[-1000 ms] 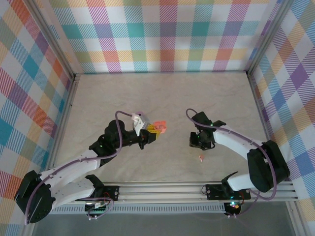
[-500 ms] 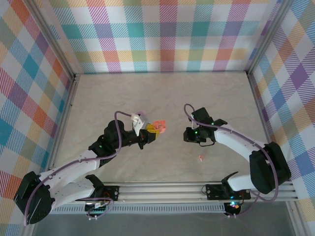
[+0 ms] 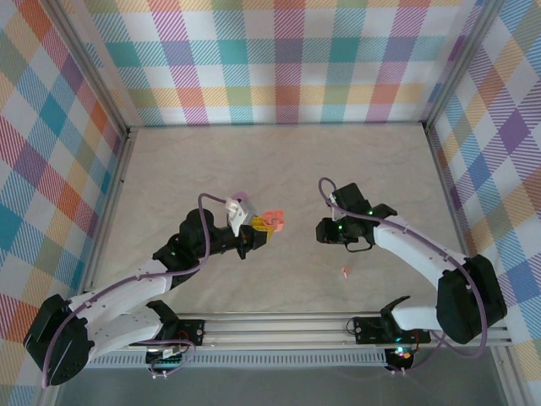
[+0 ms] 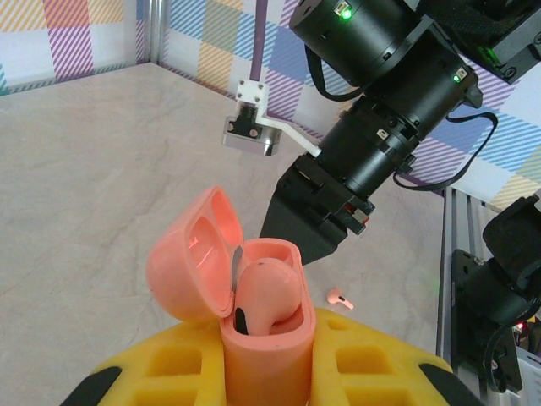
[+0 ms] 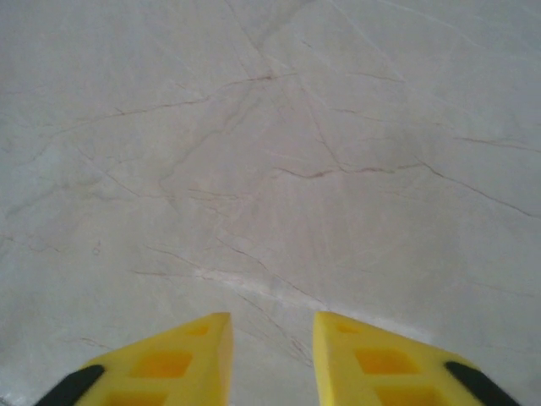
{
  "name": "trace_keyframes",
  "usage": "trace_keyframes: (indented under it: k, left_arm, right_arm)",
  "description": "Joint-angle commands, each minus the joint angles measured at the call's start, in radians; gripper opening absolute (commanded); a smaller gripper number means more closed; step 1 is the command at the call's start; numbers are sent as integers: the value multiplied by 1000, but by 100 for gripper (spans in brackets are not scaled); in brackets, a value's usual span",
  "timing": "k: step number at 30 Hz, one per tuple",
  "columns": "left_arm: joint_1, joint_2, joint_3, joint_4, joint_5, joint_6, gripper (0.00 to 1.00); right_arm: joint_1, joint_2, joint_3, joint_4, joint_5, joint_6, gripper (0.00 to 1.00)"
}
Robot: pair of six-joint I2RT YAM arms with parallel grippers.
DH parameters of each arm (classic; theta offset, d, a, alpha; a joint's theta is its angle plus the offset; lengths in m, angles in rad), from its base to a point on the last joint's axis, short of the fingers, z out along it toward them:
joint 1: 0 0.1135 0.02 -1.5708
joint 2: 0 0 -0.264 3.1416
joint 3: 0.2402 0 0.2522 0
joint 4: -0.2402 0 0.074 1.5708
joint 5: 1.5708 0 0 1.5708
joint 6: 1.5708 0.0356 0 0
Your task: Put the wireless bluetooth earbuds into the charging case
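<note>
Marbled beige surface (image 5: 270,127), plaid walls (image 3: 287,59). Left fingers (image 4: 372,364) clamp salmon charging case (image 4: 262,359), lid (image 4: 190,254) open, one earbud (image 4: 269,288) seated inside. Right fingers (image 5: 182,359) narrowly apart, empty. Loose salmon earbud (image 3: 345,271) on surface near right fingers, not touching.

Salmon case (image 3: 273,218) in left gripper (image 3: 261,224) (earbud (image 3: 345,271) apart)

The salmon-orange charging case (image 4: 266,355) stands upright in the left tool (image 4: 269,376), its lid (image 4: 193,264) hinged open and one matching earbud (image 4: 270,292) seated inside. A second salmon earbud (image 4: 340,298) lies loose on the counter (image 4: 101,169).
</note>
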Motion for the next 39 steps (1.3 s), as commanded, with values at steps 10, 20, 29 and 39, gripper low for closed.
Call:
trace_keyframes:
  k: [10, 20, 29, 39]
  left_arm:
    - [-7, 26, -12, 57, 11, 12, 0]
    - [-8, 23, -12, 44, 19, 7, 0]
    - [-7, 4, -23, 36, 9, 6, 0]
    - [-8, 4, -24, 39, 11, 7, 0]
  right_arm:
    - [83, -143, -91, -350, 264, 187, 37]
    - [136, 7, -99, -275, 252, 207, 37]
    - [139, 109, -95, -252, 267, 194, 35]
    - [140, 124, -104, -247, 269, 191, 25]
